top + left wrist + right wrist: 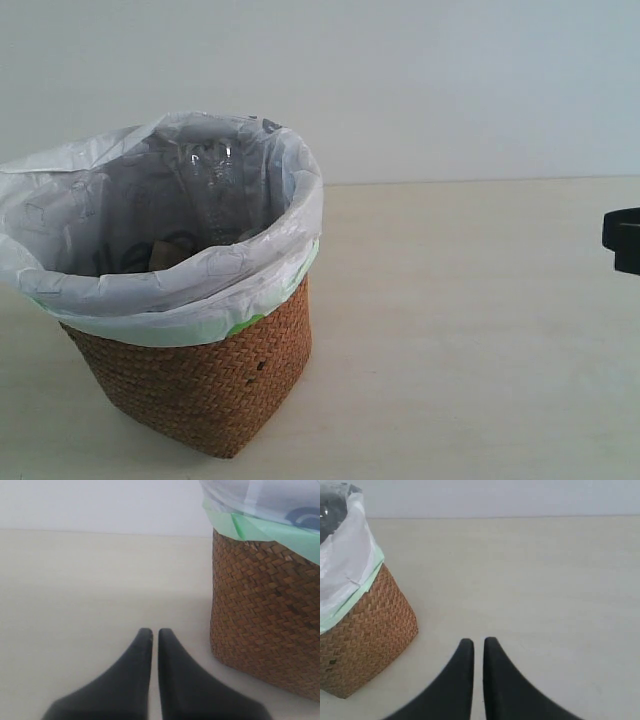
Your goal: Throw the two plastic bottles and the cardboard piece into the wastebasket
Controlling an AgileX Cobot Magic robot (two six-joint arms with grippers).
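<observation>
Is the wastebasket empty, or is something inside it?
Not empty: a clear plastic bottle and a brown cardboard piece show inside the wastebasket.

We are not finding any text, brand or number that we can read. In the exterior view, dark rounded print (128, 258) is showing through the bag (60, 190) left of centre, inside the basket (200, 385), too blurred to spell out. In the left wrist view, a blue curved mark (301, 515) is sitting on the bag at the upper right corner, cut by the frame edge.
</observation>
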